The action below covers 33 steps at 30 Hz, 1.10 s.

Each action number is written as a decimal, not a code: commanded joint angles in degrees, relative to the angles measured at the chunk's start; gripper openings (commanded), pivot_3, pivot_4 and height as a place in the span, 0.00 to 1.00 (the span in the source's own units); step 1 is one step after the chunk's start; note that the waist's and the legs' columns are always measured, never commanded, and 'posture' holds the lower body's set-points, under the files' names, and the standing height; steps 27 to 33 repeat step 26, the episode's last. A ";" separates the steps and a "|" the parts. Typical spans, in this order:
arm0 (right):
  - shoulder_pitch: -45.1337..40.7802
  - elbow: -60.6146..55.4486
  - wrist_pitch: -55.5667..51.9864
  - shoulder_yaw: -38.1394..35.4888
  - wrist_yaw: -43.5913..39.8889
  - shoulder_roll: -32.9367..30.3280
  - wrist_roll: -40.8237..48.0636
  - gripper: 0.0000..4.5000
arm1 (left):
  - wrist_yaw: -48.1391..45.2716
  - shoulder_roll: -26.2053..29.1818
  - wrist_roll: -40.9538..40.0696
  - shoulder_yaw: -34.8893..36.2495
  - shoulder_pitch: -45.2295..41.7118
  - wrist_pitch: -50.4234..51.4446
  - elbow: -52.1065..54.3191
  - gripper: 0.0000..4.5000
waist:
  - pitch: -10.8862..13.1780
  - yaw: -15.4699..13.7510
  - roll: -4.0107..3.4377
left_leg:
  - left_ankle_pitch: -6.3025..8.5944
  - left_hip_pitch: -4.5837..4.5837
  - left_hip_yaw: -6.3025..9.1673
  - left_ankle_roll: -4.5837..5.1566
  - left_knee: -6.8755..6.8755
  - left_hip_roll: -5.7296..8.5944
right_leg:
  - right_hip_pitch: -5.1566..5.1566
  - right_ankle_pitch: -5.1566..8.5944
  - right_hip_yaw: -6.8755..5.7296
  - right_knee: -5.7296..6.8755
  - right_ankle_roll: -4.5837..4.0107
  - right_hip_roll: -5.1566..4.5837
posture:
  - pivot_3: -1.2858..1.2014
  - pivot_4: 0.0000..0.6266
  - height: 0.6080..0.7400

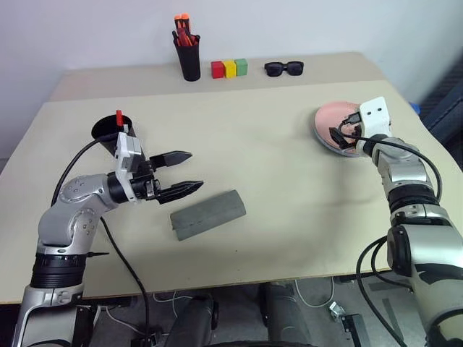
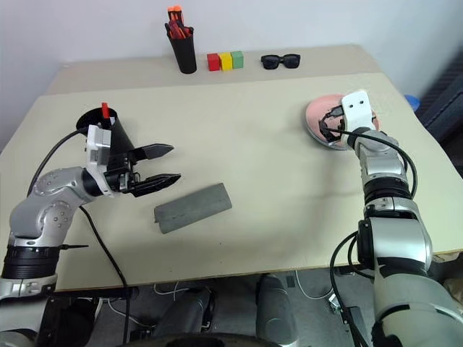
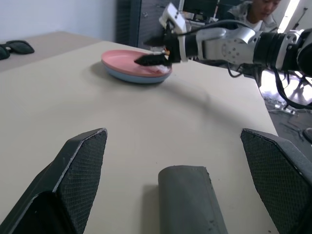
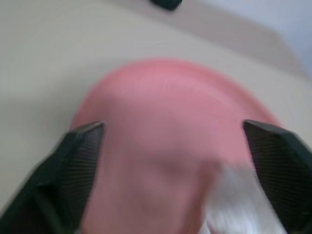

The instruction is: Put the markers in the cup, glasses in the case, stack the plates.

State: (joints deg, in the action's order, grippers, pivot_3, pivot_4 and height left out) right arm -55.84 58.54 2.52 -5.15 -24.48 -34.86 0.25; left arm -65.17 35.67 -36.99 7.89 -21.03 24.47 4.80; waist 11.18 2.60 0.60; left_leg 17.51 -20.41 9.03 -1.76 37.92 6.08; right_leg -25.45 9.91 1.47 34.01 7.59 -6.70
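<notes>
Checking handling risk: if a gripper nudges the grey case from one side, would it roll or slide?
The grey case lies flat on the table, closed, so it would probably slide or pivot rather than roll. Its rounded shell may slip between the fingers. It looks rigid, unlikely to flex.

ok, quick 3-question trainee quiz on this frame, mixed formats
1. True or false: the pink plate sits on top of the light blue plate.
2. What lies on the table nearest the left claw? A) sunglasses B) grey glasses case C) colour blocks
3. Fill in: a red-tipped marker stands in the black ____.

Key: 1 true. 2 B. 3 cup. Both claws, including the right claw over the plates, are open and hold nothing.
</notes>
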 commanded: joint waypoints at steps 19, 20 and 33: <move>34.49 -69.50 -28.75 -1.67 -39.01 -9.84 34.43 0.99 | -0.76 3.33 0.18 7.24 5.52 -6.03 -1.98 1.00 | 0.06 -1.92 -0.12 | 0.04 0.12 -0.03 0.07 0.11 -0.15 | 0.18 0.03 -0.01 0.00 0.05 0.01 | 0.52 0.24 1.00; 35.05 -70.15 -28.95 -1.89 -38.80 -10.18 34.16 0.99 | -0.78 3.04 0.32 7.02 5.80 -6.48 -1.67 1.00 | 0.06 -2.02 -0.12 | 0.04 0.11 -0.04 0.07 0.12 -0.15 | 0.17 0.02 0.00 0.00 0.03 0.00 | 0.52 0.24 1.00; 33.41 -68.86 -29.84 -1.70 -39.91 -12.28 33.26 0.99 | 1.78 -0.06 0.75 6.35 6.77 -7.70 0.16 1.00 | 0.06 -2.10 -0.12 | 0.06 0.01 -0.04 0.10 0.13 -0.09 | 0.10 0.02 0.00 -0.08 0.03 -0.07 | 0.52 0.24 1.00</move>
